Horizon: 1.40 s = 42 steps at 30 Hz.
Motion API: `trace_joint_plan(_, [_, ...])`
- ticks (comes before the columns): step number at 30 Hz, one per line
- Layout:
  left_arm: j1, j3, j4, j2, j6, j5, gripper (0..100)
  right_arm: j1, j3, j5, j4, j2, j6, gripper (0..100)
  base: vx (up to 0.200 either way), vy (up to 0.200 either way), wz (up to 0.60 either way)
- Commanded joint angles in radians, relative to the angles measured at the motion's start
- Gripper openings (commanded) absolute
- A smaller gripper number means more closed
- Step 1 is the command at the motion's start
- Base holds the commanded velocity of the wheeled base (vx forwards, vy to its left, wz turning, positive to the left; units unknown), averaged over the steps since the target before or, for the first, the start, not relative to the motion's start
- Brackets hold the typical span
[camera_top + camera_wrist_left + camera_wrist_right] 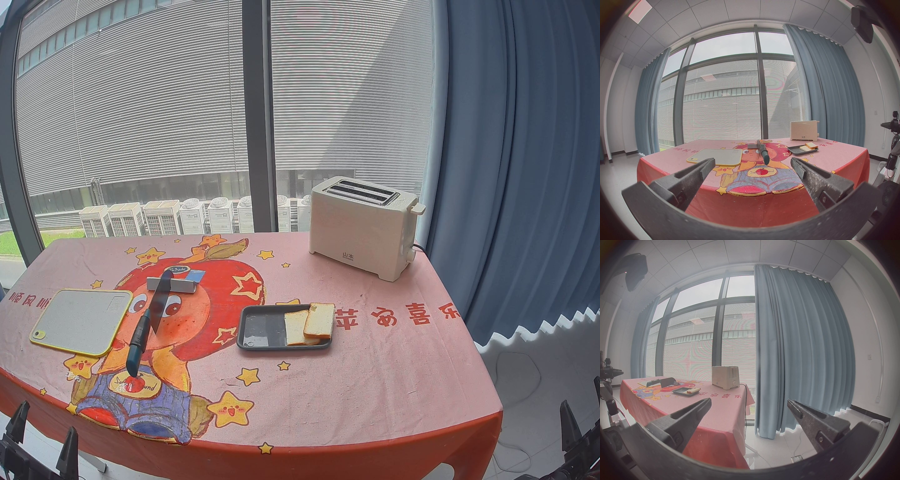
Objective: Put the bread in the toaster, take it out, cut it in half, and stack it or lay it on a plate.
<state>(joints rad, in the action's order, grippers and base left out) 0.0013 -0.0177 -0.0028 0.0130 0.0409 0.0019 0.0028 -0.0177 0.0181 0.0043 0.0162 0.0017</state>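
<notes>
The bread (319,320) lies as two square slices at the right end of a dark, shallow rectangular tray (262,328) near the middle of the table. The right slice leans partly over the left one (295,326). Both look pale, with a thin browner crust along the edges.

The slices are probably very light, soft and easy to crush. A hard pinch would dent the crumb or tear a corner. The upper slice seems the better one to take first. Its raised edge gives the fingers a way under it, and the crust is the firmest place to grip. It would then need to stand on edge to enter a slot.

The toaster (362,225) stands at the far right of the table, a cream, smooth-sided box with two narrow slots on top and a lever at its right end. On the left lies a pale grey cutting board (81,320) with a yellow-green rim. Between it and the tray, a knife (147,325) with a dark blade and blue handle leans on a small grey rest (172,284). The printed tablecloth (387,375) looks soft and slightly wrinkled.

The left gripper (752,161) hangs off the table's near edge, its jaws spread wide and holding nothing. The right gripper (749,402), well off the table's right side, is equally wide and empty.
</notes>
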Motion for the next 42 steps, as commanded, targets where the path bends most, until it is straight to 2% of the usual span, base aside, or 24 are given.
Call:
trace_joint_plan(1, [-0.007,0.018,0.004,-0.011,-0.01,0.001,100,0.0,0.015,0.0,0.0,-0.01,0.0,100,0.0,0.0,0.0])
trace_joint_plan(9, [-0.007,0.018,0.006,-0.013,-0.015,0.004,100,0.0,0.015,0.0,0.0,-0.01,0.0,100,0.0,0.0,0.0])
trace_joint_plan(11, [-0.007,0.018,0.006,-0.013,-0.03,0.01,100,0.0,0.015,0.0,0.0,-0.01,0.0,100,0.0,0.0,0.0])
trace_joint_plan(15, [-0.006,0.018,0.006,-0.013,-0.036,0.013,100,0.0,0.015,0.0,0.0,-0.01,0.0,100,0.0,0.0,0.0])
trace_joint_plan(30, [-0.009,0.018,0.006,-0.013,-0.029,-0.002,100,0.0,0.015,0.002,0.0,-0.01,0.0,100,0.0,0.0,0.0])
trace_joint_plan(37, [-0.009,0.018,0.004,-0.013,-0.039,0.013,100,0.0,0.015,0.0,0.0,-0.01,0.0,100,0.0,0.0,0.0])
trace_joint_plan(42, [-0.007,0.018,0.003,-0.013,-0.058,0.016,100,0.0,0.015,0.0,0.0,-0.01,0.0,100,0.0,0.0,0.0])
